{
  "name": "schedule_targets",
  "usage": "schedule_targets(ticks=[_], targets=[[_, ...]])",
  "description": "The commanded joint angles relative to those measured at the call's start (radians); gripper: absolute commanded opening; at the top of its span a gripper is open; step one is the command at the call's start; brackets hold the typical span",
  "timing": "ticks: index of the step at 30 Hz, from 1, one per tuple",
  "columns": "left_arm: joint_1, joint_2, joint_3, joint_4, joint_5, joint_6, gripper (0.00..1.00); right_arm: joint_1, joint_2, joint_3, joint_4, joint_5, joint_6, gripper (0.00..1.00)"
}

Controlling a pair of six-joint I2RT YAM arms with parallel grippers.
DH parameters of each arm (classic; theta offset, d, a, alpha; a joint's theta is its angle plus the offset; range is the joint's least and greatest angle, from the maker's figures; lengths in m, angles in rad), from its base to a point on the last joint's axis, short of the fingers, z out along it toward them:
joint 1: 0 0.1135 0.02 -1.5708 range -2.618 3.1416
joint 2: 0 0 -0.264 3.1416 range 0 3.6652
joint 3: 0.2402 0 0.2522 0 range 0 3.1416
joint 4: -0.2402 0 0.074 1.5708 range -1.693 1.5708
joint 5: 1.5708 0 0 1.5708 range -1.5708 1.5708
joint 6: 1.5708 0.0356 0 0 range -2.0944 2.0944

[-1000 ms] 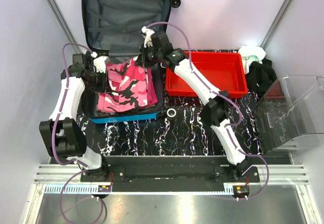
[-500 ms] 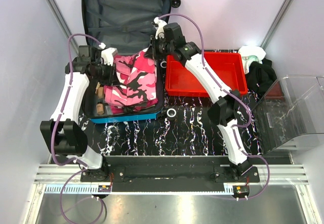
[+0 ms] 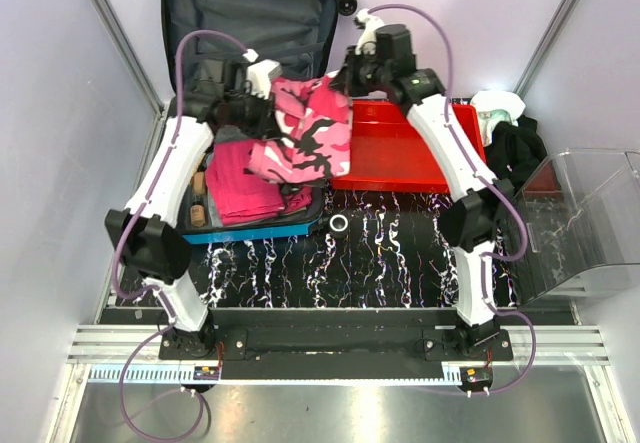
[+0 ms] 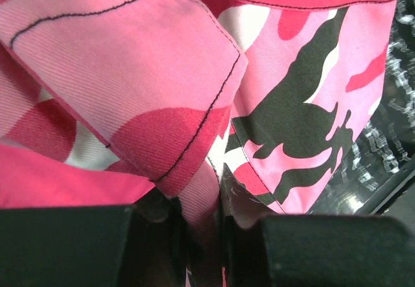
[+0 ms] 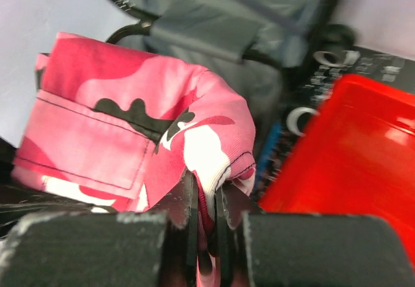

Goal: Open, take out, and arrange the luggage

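Far-left on the tabletop point(image 3: 400, 253), luggage point(image 3: 240, 23) lies open, lid propped up against the far wall, grey lining showing. Base half holds a folded magenta cloth point(image 3: 240, 188) and small items along its left side, too small to name.

Pink camo garment point(image 3: 310, 133) hangs in the air between both arms, above the luggage's right edge and the left rim of the red tray point(image 3: 420, 148).

Left jaws: nearly closed, pinching a fold of the garment at its left end; wrist view shows cloth bunched between the pads.
Right jaws: nearly closed, gripping a bunched fold of the same garment at its far-right corner.

Tape roll point(image 3: 340, 224) sits on the tabletop just right of the luggage.

Risks, as judged:
- Right pinch is on bunched cloth. Tension between the arms could pull it free, and the garment would swing back into the luggage.
- Low hem hangs close to the luggage's right wall and the tray rim; a sideways carry without more height could snag it there.
- Uneven arm speeds would stretch or twist the garment, spoiling a flat lay-down.
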Motion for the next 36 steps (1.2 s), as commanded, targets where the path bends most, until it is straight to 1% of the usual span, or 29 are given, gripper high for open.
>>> schedule_targets(ticks=[1,3,4,5,6,9,12,14,17,19,20,23,28,32,34,36], targets=[[-0.083,0.090,0.116,0.145,0.071,-0.089,0.00,-0.088,-0.154,-0.048,0.063,0.055,-0.061,0.00],[-0.134,0.136,0.189,0.188,0.065,-0.118,0.00,-0.123,-0.166,-0.062,0.065,0.057,-0.071,0.00],[-0.151,0.165,0.220,0.200,0.063,-0.118,0.00,-0.160,-0.177,-0.062,0.062,0.060,-0.083,0.00],[-0.180,0.216,0.251,0.228,0.068,-0.164,0.00,-0.176,-0.180,-0.062,0.059,0.065,-0.092,0.00],[-0.194,0.245,0.319,0.243,0.068,-0.178,0.00,-0.192,-0.182,-0.059,0.053,0.081,-0.101,0.00],[-0.243,0.327,0.416,0.311,0.060,-0.217,0.00,-0.255,-0.194,-0.062,0.034,0.092,-0.129,0.00],[-0.277,0.393,0.456,0.386,0.029,-0.267,0.00,-0.304,-0.188,-0.081,0.033,0.095,-0.173,0.00],[-0.290,0.445,0.463,0.436,0.029,-0.310,0.00,-0.337,-0.171,-0.073,0.036,0.095,-0.207,0.00],[-0.306,0.503,0.464,0.499,0.014,-0.345,0.00,-0.380,-0.126,-0.058,0.046,0.068,-0.215,0.00],[-0.312,0.528,0.461,0.521,-0.014,-0.336,0.00,-0.395,-0.097,-0.053,0.068,0.046,-0.206,0.00],[-0.312,0.548,0.460,0.538,-0.061,-0.333,0.00,-0.403,-0.085,-0.054,0.078,0.039,-0.206,0.00],[-0.310,0.594,0.455,0.555,-0.121,-0.307,0.00,-0.420,-0.025,-0.057,0.095,0.011,-0.204,0.00],[-0.306,0.611,0.378,0.570,-0.130,-0.290,0.00,-0.423,0.051,-0.114,0.129,-0.018,-0.201,0.00],[-0.301,0.634,0.398,0.596,-0.159,-0.260,0.00,-0.423,0.105,-0.075,0.148,-0.040,-0.172,0.00],[-0.303,0.646,0.391,0.589,-0.179,-0.255,0.00,-0.424,0.128,-0.088,0.151,-0.046,-0.167,0.00],[-0.303,0.649,0.339,0.584,-0.163,-0.275,0.00,-0.423,0.134,-0.122,0.148,-0.049,-0.173,0.00]])
